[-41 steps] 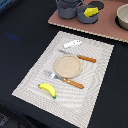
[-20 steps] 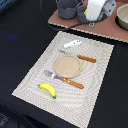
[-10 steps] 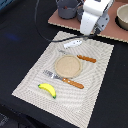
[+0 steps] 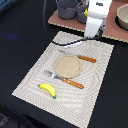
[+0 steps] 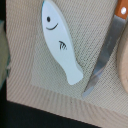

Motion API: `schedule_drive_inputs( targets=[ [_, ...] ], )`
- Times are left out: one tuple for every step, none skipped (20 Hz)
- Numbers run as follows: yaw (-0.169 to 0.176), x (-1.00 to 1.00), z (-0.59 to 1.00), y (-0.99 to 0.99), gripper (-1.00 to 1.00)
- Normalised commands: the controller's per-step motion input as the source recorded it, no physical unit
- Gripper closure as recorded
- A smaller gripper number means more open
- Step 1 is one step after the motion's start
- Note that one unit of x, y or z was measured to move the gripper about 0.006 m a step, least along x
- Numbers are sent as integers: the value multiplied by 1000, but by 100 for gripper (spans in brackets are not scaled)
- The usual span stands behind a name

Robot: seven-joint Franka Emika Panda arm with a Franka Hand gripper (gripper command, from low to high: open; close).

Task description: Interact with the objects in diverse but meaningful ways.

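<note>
In the wrist view a white fish-shaped tool (image 5: pixel 60 40) with dark markings lies flat on the striped mat (image 5: pixel 30 100), directly below the camera. My gripper (image 4: pixel 91 36) hangs over the mat's far edge in the exterior view, above where that tool lies. Only one of its fingers shows in the wrist view, and the exterior view is too coarse to tell their state. A yellow banana (image 4: pixel 47 90) rests at the mat's near corner. A grey pot (image 4: pixel 67 7) stands at the back, with a sliver of yellow cheese (image 4: pixel 86 11) beside my arm.
A round tan plate (image 4: pixel 67 66) sits mid-mat between an orange-handled fork (image 4: pixel 65 80) and knife (image 4: pixel 86 59); the knife blade (image 5: pixel 105 60) lies close beside the white tool. A wooden board (image 4: pixel 115 30) at the back carries a bowl (image 4: pixel 122 15). A black cable (image 4: pixel 70 45) loops over the mat.
My arm has come from the back over the board toward the mat and lowered over the white tool. The objects on the mat have not moved.
</note>
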Motion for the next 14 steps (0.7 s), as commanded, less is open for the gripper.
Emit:
schedule_drive_inputs(
  targets=[
    [113,-697,-540,-111,-100],
    [111,-680,-540,-103,-100],
    [115,-694,-589,-106,-100],
    [115,-709,-609,-117,-100],
    [110,-726,-626,-146,-100],
    [107,-720,-634,-140,-100],
    [105,-720,-614,-140,-100],
    [100,-691,-571,-117,-100],
    [93,-660,-531,-103,-100],
    [90,-609,-491,-97,-100],
    [88,-594,-483,-100,-100],
    [86,-554,-466,-94,-100],
    [84,-569,-440,-103,-100],
    [83,-560,-431,-103,-100]
  ],
)
